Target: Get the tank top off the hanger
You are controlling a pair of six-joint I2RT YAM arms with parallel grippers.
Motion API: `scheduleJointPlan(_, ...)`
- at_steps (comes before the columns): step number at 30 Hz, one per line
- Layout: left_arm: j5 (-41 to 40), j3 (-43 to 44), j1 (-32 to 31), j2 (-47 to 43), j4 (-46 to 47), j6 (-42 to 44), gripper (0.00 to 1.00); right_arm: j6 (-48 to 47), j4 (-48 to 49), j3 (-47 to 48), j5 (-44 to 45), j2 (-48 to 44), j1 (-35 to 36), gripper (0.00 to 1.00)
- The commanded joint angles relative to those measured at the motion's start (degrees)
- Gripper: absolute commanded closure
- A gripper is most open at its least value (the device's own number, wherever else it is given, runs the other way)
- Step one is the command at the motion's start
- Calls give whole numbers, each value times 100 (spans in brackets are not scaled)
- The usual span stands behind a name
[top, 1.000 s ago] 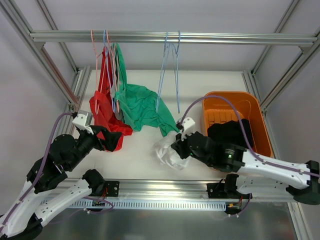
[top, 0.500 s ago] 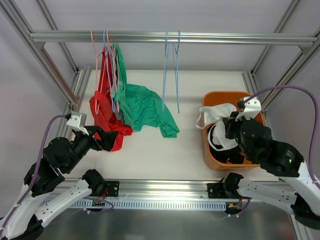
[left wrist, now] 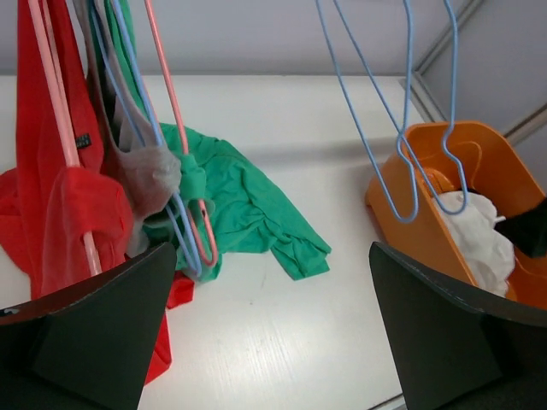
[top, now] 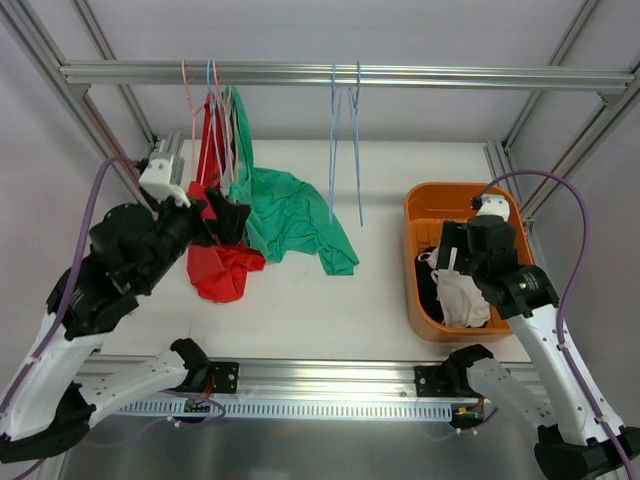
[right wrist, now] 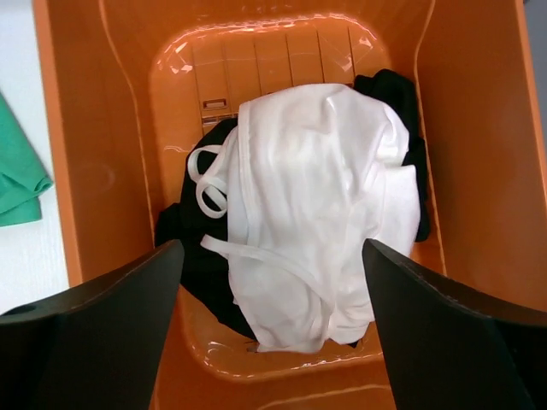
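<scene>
White table under one rail.

Counts:
- 2 bare blue hangers at mid-frame.
- Pink and blue hangers at upper left carry 3 tops: red, green, grey. They overlap, so the hanger count there is unclear.
- 1 orange bin at right.

White tank top is off the hangers. It lies in the bin on a black garment, straps loose on its left side.

Right gripper is wide apart directly above it, holding nothing, clear of the cloth. Left gripper is also spread fully and empty, up at upper left by the red top; can't tell if it touches the cloth.

Red and green hems drape onto the table. The black garment is mostly covered.
</scene>
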Motion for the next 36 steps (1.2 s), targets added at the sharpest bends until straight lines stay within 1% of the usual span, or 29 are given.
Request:
scheduleJointPlan(1,-768,691,61,866,-133,168,1,-22,149,383,-177,-269,-41,8)
scheduleJointPlan(2,-848,1066,61,1085,-159,360,1,-48,114,419,-195,-417,-41,5)
scheduleJointPlan(3,-919,1244,61,1479,-203,415,1,-65,87,445,-230,-497,-41,2)
scheduleJointPlan(4,-1006,1420,79,1648,-221,476,1,-83,35,454,-334,-593,-50,1)
scheduleJointPlan(5,-1112,1752,96,1972,-238,572,1,-109,26,446,-405,-681,-41,1)
scheduleJointPlan(10,-1121,2493,535,2756,-256,907,2,-136,26,270,-1230,-1314,-41,1)
scheduleJointPlan(11,-1139,2651,597,2853,-265,986,8,-136,26,209,-1319,-1376,-41,1)
scheduleJointPlan(13,-973,2775,833,3091,-274,1030,15,-136,26,147,-1512,-1516,-41,1)
scheduleJointPlan(14,-946,2845,887,3213,-282,1056,22,-145,26,94,-1565,-1543,-32,2)
scheduleJointPlan(15,-981,2863,922,3240,-291,1048,28,-145,26,77,-1609,-1570,-41,3)
scheduleJointPlan(16,-946,2872,1027,3284,-291,1039,31,-145,26,68,-1636,-1587,-41,3)
scheduleJointPlan(17,-894,2881,1072,3354,-283,1039,32,-145,26,59,-1662,-1588,-50,4)
scheduleJointPlan(20,-665,2907,1212,3565,-274,1092,38,-127,52,33,-1759,-1579,-41,5)
scheduleJointPlan(23,-664,2933,1327,3793,-274,1118,45,-83,157,6,-1926,-1570,-50,6)
scheduleJointPlan(27,-937,2872,1388,3961,-274,1127,49,-66,298,-82,-2101,-1570,-41,8)
scheduleJointPlan(31,-972,2854,1450,4128,-274,1074,57,-39,368,-187,-2199,-1570,-41,10)
scheduleJointPlan(33,-1121,2854,1467,4198,-282,1057,59,-39,386,-222,-2242,-1570,-41,10)
scheduleJointPlan(36,-1096,2854,1468,4207,-265,1048,59,-65,403,-240,-2251,-1570,-41,11)
